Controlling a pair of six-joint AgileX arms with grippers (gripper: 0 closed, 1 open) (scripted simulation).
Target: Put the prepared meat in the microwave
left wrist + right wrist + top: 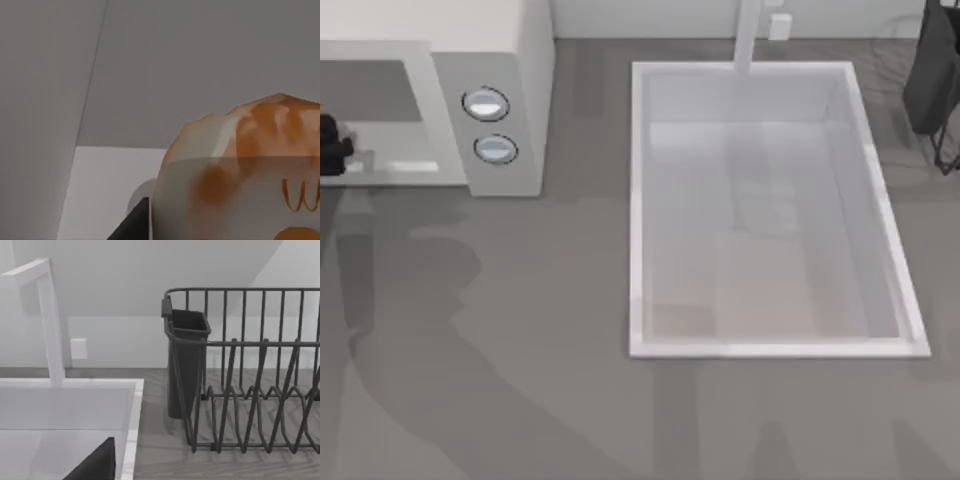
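Left tool (332,140) sitting at microwave (510,60) cavity mouth, top view's far left; grip state: can't tell; prepared meat (260,130) looming just ahead of wrist cam, inside cavity; right arm parked by sink (650,200).

Grey desk (540,330), white microwave (520,110) standing at its far left with two round knobs on the side panel, white rectangular sink basin (642,210) set into it right of centre, dark wire dish rack (250,390) on its far right.
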